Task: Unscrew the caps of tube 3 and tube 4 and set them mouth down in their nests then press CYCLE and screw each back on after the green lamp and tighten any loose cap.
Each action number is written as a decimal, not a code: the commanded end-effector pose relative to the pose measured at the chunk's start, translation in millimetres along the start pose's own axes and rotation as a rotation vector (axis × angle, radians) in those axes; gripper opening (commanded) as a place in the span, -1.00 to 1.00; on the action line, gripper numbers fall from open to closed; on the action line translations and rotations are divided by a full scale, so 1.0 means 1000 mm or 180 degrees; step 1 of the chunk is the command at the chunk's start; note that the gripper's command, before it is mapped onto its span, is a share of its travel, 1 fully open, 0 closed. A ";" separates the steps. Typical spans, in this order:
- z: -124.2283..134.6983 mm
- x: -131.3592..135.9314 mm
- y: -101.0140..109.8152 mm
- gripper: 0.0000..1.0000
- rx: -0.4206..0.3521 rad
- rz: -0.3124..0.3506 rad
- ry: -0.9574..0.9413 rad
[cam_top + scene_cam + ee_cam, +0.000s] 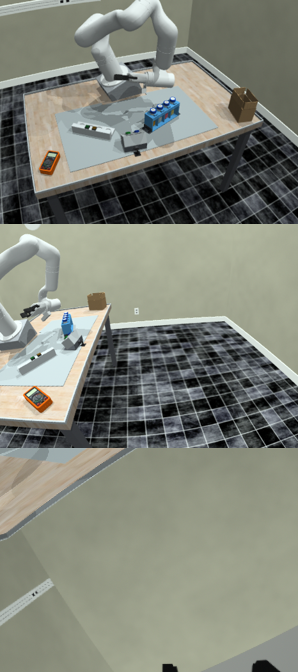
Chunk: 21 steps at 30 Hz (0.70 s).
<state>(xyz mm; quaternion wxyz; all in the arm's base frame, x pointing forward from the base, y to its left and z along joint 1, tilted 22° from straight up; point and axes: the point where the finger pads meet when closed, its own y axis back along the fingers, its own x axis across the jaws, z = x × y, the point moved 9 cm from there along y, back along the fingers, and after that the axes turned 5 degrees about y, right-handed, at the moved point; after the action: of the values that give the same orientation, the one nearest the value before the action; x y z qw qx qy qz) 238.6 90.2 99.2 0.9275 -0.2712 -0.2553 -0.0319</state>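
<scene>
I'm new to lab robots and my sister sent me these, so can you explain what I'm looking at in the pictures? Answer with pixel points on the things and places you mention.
It's one jointed white arm bolted near a table's back edge. Its claw (126, 77) (29, 310) (216, 668) is partly open, above the table, holding nothing.

The top picture looks down on the table; the exterior one looks along it from one end. The wrist picture comes from beside the claw and shows mostly wall.

On a grey mat (192, 120) (86, 323) stand a blue rack (149, 122) (67, 327) with four capped tubes, a white cap tray (102, 132) (38, 361) with two small lamps, and a grey housing (134, 141) (73, 342) with green and blue keys. Off the mat are an orange meter (49, 162) (38, 399) and a cardboard box (244, 109) (96, 301).
</scene>
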 end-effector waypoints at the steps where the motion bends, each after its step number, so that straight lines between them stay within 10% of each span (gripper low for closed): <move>1: -0.009 0.007 -0.007 -0.08 0.0228 -0.0163 0.0184; 21: -0.029 0.037 -0.030 -0.08 0.1584 -0.0861 0.1182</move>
<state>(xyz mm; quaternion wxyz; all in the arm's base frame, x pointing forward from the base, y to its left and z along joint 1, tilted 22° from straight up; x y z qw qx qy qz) 271.1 57.6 106.4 0.9801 -0.0470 -0.1442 -0.1282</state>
